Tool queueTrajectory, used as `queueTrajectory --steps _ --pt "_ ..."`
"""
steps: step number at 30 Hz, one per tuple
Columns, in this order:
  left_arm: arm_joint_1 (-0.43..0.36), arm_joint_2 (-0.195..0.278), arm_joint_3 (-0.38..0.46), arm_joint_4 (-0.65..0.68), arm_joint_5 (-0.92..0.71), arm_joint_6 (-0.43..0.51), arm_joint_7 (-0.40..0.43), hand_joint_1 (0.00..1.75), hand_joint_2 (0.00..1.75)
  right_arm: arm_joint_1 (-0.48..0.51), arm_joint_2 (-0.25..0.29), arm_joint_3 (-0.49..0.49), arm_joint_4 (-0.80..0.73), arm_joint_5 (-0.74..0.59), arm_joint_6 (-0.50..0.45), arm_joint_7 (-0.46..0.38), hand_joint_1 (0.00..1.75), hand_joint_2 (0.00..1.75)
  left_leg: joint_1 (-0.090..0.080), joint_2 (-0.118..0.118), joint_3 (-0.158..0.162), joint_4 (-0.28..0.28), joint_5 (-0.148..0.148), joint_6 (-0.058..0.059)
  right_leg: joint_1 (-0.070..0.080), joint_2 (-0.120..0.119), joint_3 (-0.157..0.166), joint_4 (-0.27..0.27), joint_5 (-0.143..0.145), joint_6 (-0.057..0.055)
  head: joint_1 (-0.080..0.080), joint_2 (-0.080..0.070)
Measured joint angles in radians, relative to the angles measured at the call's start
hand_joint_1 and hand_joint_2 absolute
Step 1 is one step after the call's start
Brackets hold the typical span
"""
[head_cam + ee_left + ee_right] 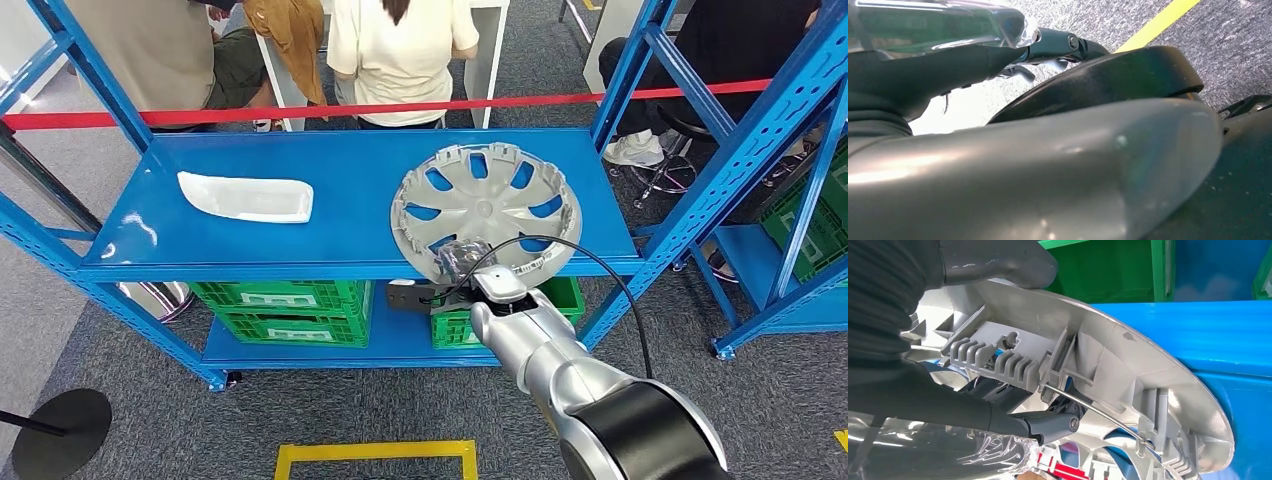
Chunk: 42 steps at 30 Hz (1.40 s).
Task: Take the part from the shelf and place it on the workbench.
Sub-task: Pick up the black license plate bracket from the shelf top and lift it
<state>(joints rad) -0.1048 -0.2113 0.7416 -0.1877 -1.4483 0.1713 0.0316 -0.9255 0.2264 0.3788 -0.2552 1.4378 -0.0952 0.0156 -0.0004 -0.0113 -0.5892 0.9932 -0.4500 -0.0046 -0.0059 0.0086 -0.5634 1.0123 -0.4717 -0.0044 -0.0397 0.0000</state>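
Right robot hand (462,262) clamped on silver hubcap's (487,210) near rim, thumb (998,262) outside, fingers (1048,424) inside.

The head view looked forward and down on the blue shelf (300,235) from well back. The right wrist view sat tight behind the right hand (973,270) at the hubcap (1128,365), which both shared. The left wrist view faced the floor (1228,45).

A silver-grey wheel cover (486,210) and white part (246,197) lay on a blue shelf (350,160); green crates (285,310) sat beneath, on a lower blue shelf.
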Motion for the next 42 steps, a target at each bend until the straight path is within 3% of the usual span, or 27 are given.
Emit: queueTrajectory --steps 12,17,21,24,28,33,37,42 --pt "0.000 0.000 0.000 0.000 -0.002 0.006 -0.005 0.00 0.00 0.004 -0.004 0.000 0.000 0.000 -0.025 -0.006 1.75 1.75 0.000 0.000 0.000 0.000 0.000 0.000 0.000 0.000 0.000 0.000 0.000 0.000 0.000 0.000" --pt "0.000 0.000 0.001 0.000 -0.001 0.028 -0.018 0.00 0.00 0.015 -0.007 -0.001 0.000 -0.022 -0.086 -0.059 1.75 1.75 0.000 0.000 0.000 0.000 0.000 0.000 0.000 0.000 0.000 0.000 0.000 0.000 0.000 0.000" --pt "0.001 -0.001 0.017 0.000 0.042 0.078 -0.064 0.00 1.75 0.032 -0.003 -0.034 -0.009 -0.163 -0.214 -0.244 1.75 1.75 0.000 0.000 -0.001 0.000 0.000 0.000 0.000 0.001 -0.001 0.000 0.000 0.000 0.000 0.000" --pt "0.005 -0.002 0.040 0.000 0.071 0.120 -0.110 0.00 1.75 0.052 0.017 -0.082 -0.039 -0.323 -0.283 -0.450 1.75 1.75 0.000 0.000 -0.001 0.000 -0.001 -0.001 0.001 0.001 -0.001 0.000 0.000 0.000 0.000 0.000" --pt "0.014 -0.002 0.056 0.000 0.074 0.163 -0.169 0.00 1.75 0.106 0.042 -0.124 -0.116 -0.532 -0.283 -0.647 1.75 1.75 0.001 0.000 -0.001 0.000 -0.001 -0.001 0.002 0.000 -0.001 0.000 -0.002 0.000 0.000 0.000" --pt "0.019 -0.002 0.058 0.000 0.067 0.201 -0.217 0.00 1.75 0.214 0.041 -0.095 -0.312 -0.769 -0.225 -0.708 1.75 1.75 0.001 0.000 -0.001 0.000 -0.002 -0.001 0.001 0.001 -0.001 0.000 -0.003 0.000 0.000 0.000" --pt "0.020 -0.001 0.058 0.000 0.068 0.216 -0.241 0.00 0.00 0.282 0.026 -0.033 -0.450 -0.852 -0.222 -0.706 1.75 1.75 0.001 0.000 -0.001 0.000 -0.002 -0.001 0.001 0.001 -0.001 0.000 -0.002 0.000 0.000 0.000" --pt "0.021 0.000 0.058 0.000 0.068 0.214 -0.258 0.00 0.00 0.331 0.002 0.029 -0.544 -0.952 -0.236 -0.707 1.75 1.75 0.001 0.000 -0.001 0.000 -0.002 -0.001 0.001 0.001 -0.001 0.000 -0.003 0.000 0.000 0.000"
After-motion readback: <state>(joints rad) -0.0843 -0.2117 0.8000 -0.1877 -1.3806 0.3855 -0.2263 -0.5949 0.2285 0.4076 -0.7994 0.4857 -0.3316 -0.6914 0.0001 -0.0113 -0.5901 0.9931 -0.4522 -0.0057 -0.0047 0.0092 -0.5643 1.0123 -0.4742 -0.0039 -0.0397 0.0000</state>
